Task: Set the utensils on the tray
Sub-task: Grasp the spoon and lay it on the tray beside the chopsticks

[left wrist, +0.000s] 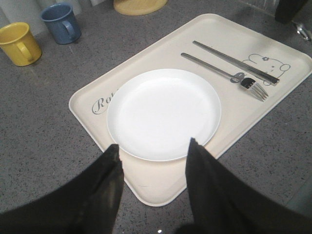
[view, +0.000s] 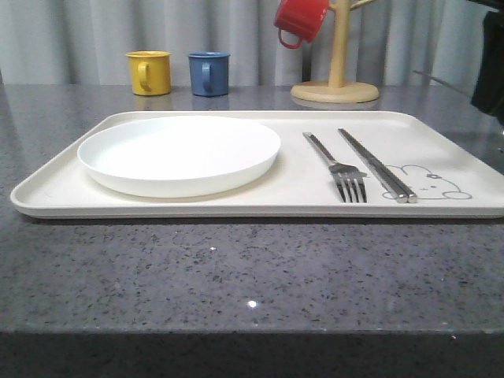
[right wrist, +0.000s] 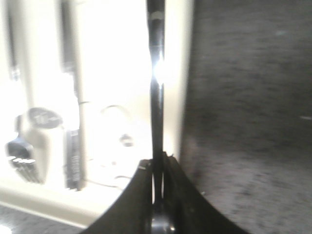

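The cream tray (view: pixel 441 130) lies across the grey counter. On its left half sits the round white plate (view: pixel 179 153). The fork (view: pixel 339 167) and the pair of chopsticks (view: pixel 376 165) lie side by side on the right half, by the rabbit drawing. My left gripper (left wrist: pixel 153 146) hangs open over the tray's near left corner (left wrist: pixel 161 187) and holds nothing. My right gripper (right wrist: pixel 157 158) is shut on the slim handle of the metal spoon (right wrist: pixel 156 97), above the tray's right rim. The fork (right wrist: pixel 19 156) and chopsticks (right wrist: pixel 72 146) lie beside it.
A yellow mug (view: pixel 150 72) and a blue mug (view: pixel 209 73) stand behind the tray. A red mug (view: pixel 299 20) hangs on a wooden mug tree (view: pixel 337 79) at the back right. Bare counter (view: pixel 236 276) runs in front of the tray.
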